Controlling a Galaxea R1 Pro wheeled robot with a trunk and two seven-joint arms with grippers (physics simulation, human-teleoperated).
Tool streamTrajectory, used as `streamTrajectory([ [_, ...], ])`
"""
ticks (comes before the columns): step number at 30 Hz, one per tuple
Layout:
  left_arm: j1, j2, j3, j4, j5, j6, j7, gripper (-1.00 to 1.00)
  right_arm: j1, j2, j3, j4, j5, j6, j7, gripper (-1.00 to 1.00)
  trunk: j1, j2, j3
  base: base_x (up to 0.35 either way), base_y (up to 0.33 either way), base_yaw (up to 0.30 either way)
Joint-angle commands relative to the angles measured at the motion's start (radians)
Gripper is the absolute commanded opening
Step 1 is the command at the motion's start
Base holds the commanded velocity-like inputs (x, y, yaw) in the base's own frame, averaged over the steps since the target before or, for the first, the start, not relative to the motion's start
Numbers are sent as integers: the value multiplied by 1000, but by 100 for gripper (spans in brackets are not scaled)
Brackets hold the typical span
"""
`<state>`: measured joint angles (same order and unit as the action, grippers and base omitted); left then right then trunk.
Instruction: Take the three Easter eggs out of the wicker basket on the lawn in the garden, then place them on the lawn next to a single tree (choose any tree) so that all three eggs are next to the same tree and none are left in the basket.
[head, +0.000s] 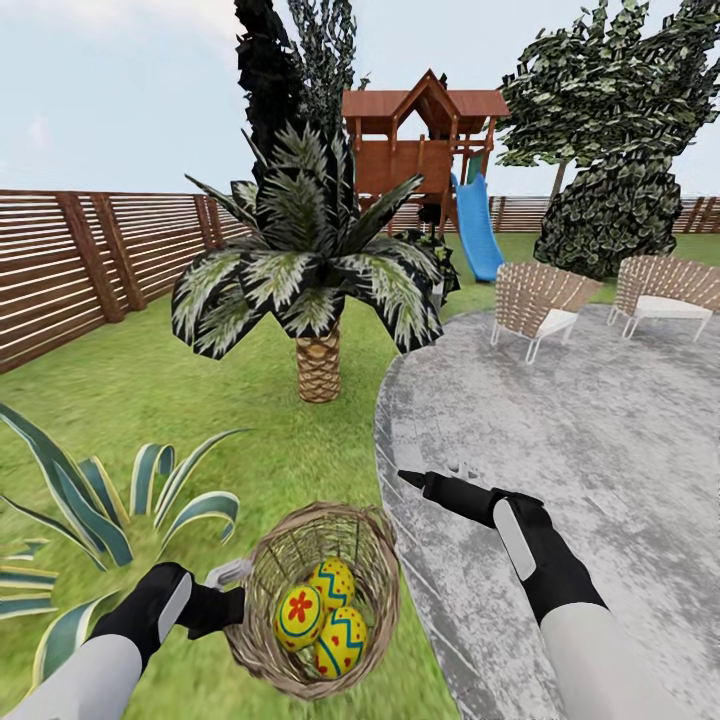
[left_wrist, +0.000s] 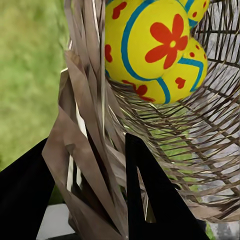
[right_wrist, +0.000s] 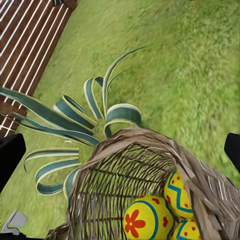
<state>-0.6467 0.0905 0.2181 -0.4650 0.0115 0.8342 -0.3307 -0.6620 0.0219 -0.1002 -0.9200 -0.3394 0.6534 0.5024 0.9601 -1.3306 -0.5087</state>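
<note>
Carrying the wicker basket (head: 315, 600) by its rim, the left gripper (head: 232, 590) lifts it tilted above the lawn (head: 200, 400), probably to bring all three eggs (head: 325, 618) toward a tree at once. The right gripper (head: 415, 480) hangs over the paving (head: 560, 420); open or closed, I cannot tell.

The left wrist view shows fingers (left_wrist: 150, 200) straddling and pinching the woven wall (left_wrist: 90, 150), eggs (left_wrist: 150, 45) just beyond.

The right wrist view looks into the basket (right_wrist: 130, 170) at the eggs (right_wrist: 150, 217). No writing is readable.

Left end effector (head: 228, 588) clamped on the wicker basket (head: 372, 548) rim; right end effector (head: 412, 479) extended, free
</note>
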Motion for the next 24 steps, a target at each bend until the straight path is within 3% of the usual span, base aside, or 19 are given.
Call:
streamTrajectory([
  [1, -1, -1, 6, -1, 21, 9, -2, -100, -1, 1, -4, 0, -3, 8, 2, 100, -4, 7, 2, -14, 0, 0],
  [24, -1, -3, 6, -1, 21, 8, -2, -100, -1, 1, -4, 0, -4, 6, 4, 100, -92, 168, 98, -249, 0, -110],
])
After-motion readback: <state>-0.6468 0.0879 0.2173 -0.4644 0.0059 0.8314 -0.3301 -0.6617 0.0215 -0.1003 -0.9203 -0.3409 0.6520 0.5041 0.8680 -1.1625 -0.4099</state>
